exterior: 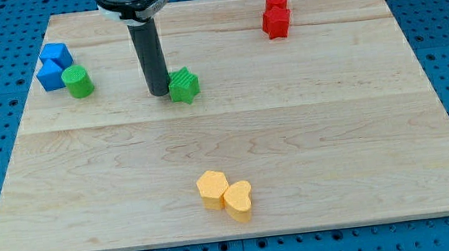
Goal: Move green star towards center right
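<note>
The green star (184, 86) lies on the wooden board (309, 133), left of the middle and in the upper half. My tip (159, 92) stands right at the star's left side, touching it or nearly so. The dark rod rises from there to the arm at the view's top.
Two blue blocks (53, 66) and a green cylinder (79, 81) sit at the upper left. Two red blocks (276, 14) sit at the upper right. A yellow block (213, 188) and a yellow heart (239, 201) sit together near the bottom middle.
</note>
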Robot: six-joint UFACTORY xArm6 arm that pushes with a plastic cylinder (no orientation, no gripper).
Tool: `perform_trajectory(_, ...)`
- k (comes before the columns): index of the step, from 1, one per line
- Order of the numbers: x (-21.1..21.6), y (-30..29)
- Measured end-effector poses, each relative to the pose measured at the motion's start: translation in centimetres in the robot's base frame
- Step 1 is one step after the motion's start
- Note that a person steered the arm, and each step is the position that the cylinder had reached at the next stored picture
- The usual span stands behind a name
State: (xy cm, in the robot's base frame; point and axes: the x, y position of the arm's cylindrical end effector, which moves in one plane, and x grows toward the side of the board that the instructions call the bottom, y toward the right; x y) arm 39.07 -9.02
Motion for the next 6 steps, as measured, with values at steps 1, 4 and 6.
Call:
perform_trajectory(1, 0.0, 1.6)
perform_trajectory(4, 0.2, 20.8)
perform_trajectory(6, 0.3, 24.5)
